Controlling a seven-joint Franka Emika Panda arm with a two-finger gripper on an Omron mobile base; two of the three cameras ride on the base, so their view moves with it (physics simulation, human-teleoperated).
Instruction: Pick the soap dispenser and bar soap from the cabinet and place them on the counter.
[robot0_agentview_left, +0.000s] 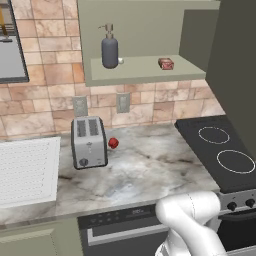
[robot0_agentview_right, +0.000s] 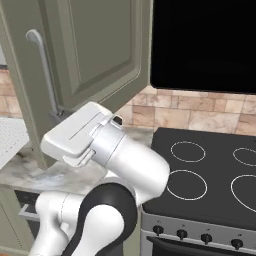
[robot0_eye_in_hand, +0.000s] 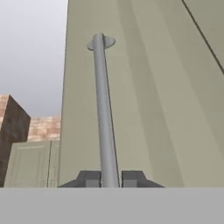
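The sage-green cabinet (robot0_agentview_left: 145, 75) stands open, its door (robot0_agentview_right: 100, 55) swung out toward me. On its shelf stand the dark grey-blue soap dispenser (robot0_agentview_left: 110, 50) at the left and the small reddish-pink bar soap (robot0_agentview_left: 166, 63) at the right. My gripper (robot0_eye_in_hand: 109, 179) is shut on the lower end of the door's long metal bar handle (robot0_eye_in_hand: 103, 109), one dark fingertip on each side. The marbled counter (robot0_agentview_left: 150, 165) lies below the cabinet with nothing of the task on it.
A silver toaster (robot0_agentview_left: 89, 142) and a round red ball (robot0_agentview_left: 113, 143) sit on the counter's left half. A small white cylinder (robot0_agentview_left: 120, 60) stands beside the dispenser. The black stovetop (robot0_agentview_left: 225, 150) is at the right, a white ribbed surface (robot0_agentview_left: 25, 170) at the left.
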